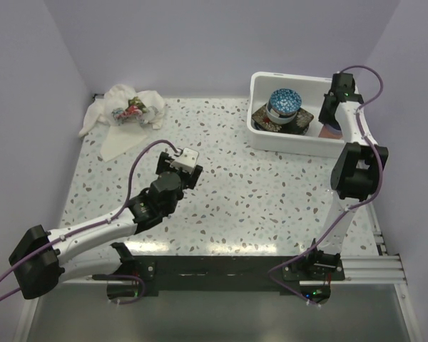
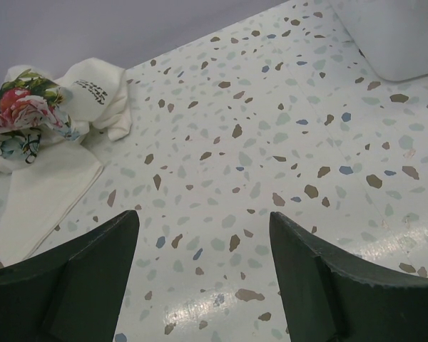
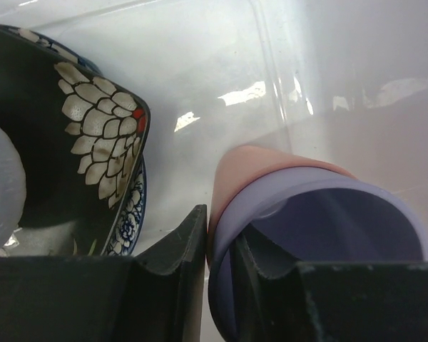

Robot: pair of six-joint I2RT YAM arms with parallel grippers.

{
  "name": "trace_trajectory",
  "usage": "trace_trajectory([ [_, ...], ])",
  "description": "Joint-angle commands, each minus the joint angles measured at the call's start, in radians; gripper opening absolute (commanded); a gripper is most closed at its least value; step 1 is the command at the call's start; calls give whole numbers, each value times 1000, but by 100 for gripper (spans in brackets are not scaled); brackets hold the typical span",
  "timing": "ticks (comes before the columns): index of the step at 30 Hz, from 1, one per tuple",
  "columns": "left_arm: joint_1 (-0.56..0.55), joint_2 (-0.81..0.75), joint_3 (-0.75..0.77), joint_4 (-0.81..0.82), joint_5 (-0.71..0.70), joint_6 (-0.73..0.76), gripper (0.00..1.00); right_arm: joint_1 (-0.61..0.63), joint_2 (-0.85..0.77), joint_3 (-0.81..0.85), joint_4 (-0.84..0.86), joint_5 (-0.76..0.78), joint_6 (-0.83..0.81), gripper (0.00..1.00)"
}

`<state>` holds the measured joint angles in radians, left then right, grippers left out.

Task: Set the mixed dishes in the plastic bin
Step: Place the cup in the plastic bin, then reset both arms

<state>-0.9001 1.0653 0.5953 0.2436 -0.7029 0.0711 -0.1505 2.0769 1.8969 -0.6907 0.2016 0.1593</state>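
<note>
The white plastic bin [image 1: 292, 142] stands at the back right of the table. Inside it a dark floral square plate [image 3: 71, 142] lies on a blue-patterned plate [image 3: 132, 206], with a blue-patterned bowl [image 1: 284, 103] on top. My right gripper [image 3: 220, 224] reaches down into the bin's right end. It is shut on the wall of a purple cup [image 3: 321, 206] nested in an orange cup [image 3: 264, 167], one finger outside and one inside. My left gripper [image 2: 203, 217] hovers open over bare table at centre left, holding nothing.
A crumpled white cloth [image 1: 128, 110] with a red-green floral print lies at the back left corner. Purple walls close off the table at the back and both sides. The bin's corner [image 2: 392, 35] shows at the top right of the left wrist view.
</note>
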Motion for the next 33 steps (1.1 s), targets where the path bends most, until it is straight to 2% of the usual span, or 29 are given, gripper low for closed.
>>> trace_trajectory([
  [1, -7, -22, 8, 26, 2, -11, 78, 3, -46, -48, 54, -16, 11, 22],
  [5, -6, -25, 9, 25, -1, -8, 78, 3, -67, -73, 65, -13, 14, 25],
  [14, -6, -36, 14, 14, -1, -11, 78, 9, -144, -76, 57, -44, 16, 57],
  [17, -6, -41, 15, 10, -4, -11, 78, 12, -172, -67, 59, -47, 13, 64],
  [27, -6, -44, 24, -6, -10, -13, 78, 14, -210, -45, 42, -59, 17, 69],
  [33, -6, -65, 34, -20, -12, -13, 78, 17, -394, -171, 92, -41, 29, 76],
])
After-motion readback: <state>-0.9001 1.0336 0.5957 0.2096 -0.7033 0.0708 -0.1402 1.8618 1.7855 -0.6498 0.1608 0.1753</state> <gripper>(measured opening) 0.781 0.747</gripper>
